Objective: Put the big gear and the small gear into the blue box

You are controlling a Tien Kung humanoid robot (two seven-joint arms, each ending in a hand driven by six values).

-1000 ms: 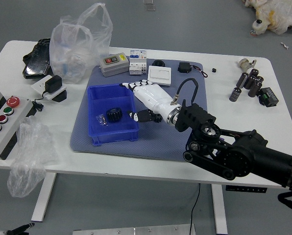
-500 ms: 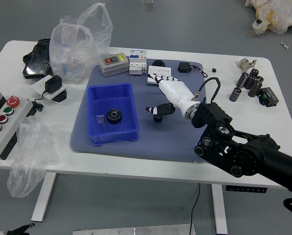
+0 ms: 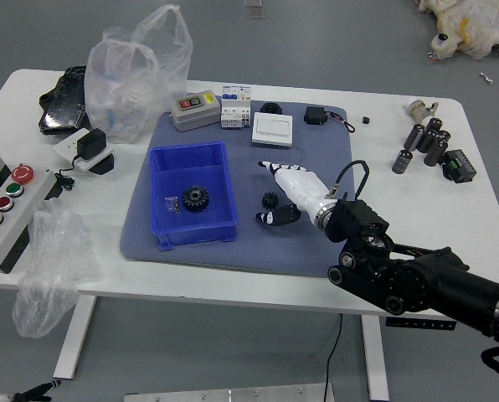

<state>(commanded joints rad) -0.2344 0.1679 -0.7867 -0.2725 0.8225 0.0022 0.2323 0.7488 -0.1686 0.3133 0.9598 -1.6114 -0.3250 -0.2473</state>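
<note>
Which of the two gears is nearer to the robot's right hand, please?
The small gear, on the mat beside the open right hand; the big gear is in the blue box.

A white table (image 3: 421, 226) carries a blue-grey mat (image 3: 141, 239) — plus plastic bags (image 3: 132, 92), a button panel (image 3: 7, 209) and dark cylinders (image 3: 436, 151)

Open mat (image 3: 249, 186) between small gear (image 3: 270, 200) and walled blue box (image 3: 223, 188)

You are looking at a robotics lab or workshop, as shown by the push-button panel (image 3: 5, 203), white worktable (image 3: 417, 226), grey floor (image 3: 208, 347) and black robot arm (image 3: 450, 285).
</note>
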